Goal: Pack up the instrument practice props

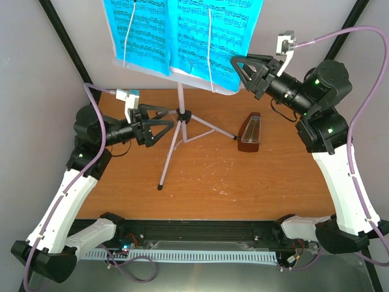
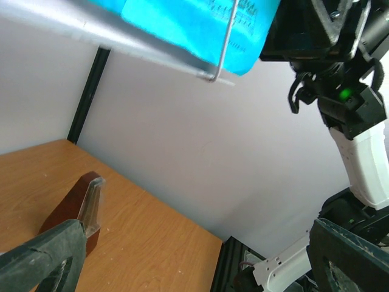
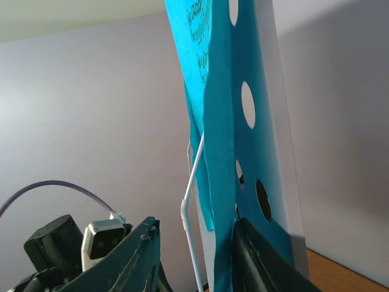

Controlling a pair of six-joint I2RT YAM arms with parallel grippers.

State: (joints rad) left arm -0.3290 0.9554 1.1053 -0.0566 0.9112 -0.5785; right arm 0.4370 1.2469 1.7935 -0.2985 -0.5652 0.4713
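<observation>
Sheet-music pages (image 1: 182, 30) are resting on the music stand (image 1: 182, 114) at the back of the tabletop (image 1: 243, 188), their tops running out of frame. The right claw (image 1: 241, 76) is hanging high, jaws partly apart astride the stand's right edge, with contact unclear. The left claw (image 1: 167, 120) is hovering high beside the pole, jaws wide apart.

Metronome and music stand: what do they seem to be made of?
Metronome: likely varnished brown wood, smooth and slightly glossy. Its front cover looks like clear plastic, since you can see through it. Music stand: probably metal, judging by its thin silvery tubes with a dull sheen.
</observation>
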